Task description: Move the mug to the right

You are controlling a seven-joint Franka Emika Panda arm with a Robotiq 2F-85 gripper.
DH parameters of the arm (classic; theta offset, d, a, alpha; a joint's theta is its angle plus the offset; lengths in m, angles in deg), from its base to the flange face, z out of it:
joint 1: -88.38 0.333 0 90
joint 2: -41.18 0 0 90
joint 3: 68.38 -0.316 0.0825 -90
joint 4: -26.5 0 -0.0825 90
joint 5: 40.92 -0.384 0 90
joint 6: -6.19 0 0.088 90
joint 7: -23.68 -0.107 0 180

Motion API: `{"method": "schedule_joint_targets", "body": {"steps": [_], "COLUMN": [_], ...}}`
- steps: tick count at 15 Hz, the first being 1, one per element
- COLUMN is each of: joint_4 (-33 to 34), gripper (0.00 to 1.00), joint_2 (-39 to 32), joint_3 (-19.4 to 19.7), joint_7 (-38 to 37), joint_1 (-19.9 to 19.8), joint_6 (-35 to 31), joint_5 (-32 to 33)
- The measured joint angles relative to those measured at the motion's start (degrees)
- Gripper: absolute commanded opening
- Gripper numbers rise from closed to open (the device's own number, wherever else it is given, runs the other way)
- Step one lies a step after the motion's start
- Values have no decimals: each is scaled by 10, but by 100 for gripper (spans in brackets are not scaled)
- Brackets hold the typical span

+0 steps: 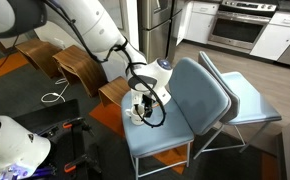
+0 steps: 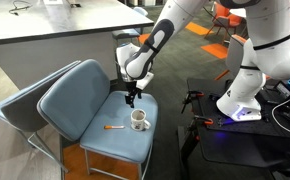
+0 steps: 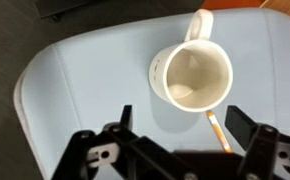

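The small white mug (image 3: 193, 72) stands upright on the blue chair seat (image 3: 85, 80), its handle pointing toward the top of the wrist view. It also shows in both exterior views (image 2: 139, 119) (image 1: 138, 113) near the seat's front edge. My gripper (image 3: 180, 125) is open, its two dark fingers spread just below the mug in the wrist view, and it holds nothing. In an exterior view the gripper (image 2: 131, 97) hovers a little above the seat, just behind the mug. In the other one the gripper (image 1: 143, 103) partly hides the mug.
A thin orange pencil (image 2: 113, 128) lies on the seat beside the mug, also seen under my fingers (image 3: 217, 130). A second blue chair (image 1: 247, 100) stands against this one. Wooden stools (image 1: 80, 65) and dark equipment with cables (image 2: 210, 105) are on the floor nearby.
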Motion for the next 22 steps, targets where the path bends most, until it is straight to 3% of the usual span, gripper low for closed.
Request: {"method": "schedule_joint_targets", "body": {"steps": [6,14,15,16,22], "joint_4": [45,54,57,60,76], "gripper": [100,98,83,74,28], "joint_2": [-52,-79,-82,-86,-104], "joint_3": [-10,-25,-25,-25,-26], "joint_7": [8,84,85,85,85], "joint_1": [-28,-39,-39,-39,-32], "joint_6": [35,56,57,57,57], "joint_5": [0,9,11,12,30]}}
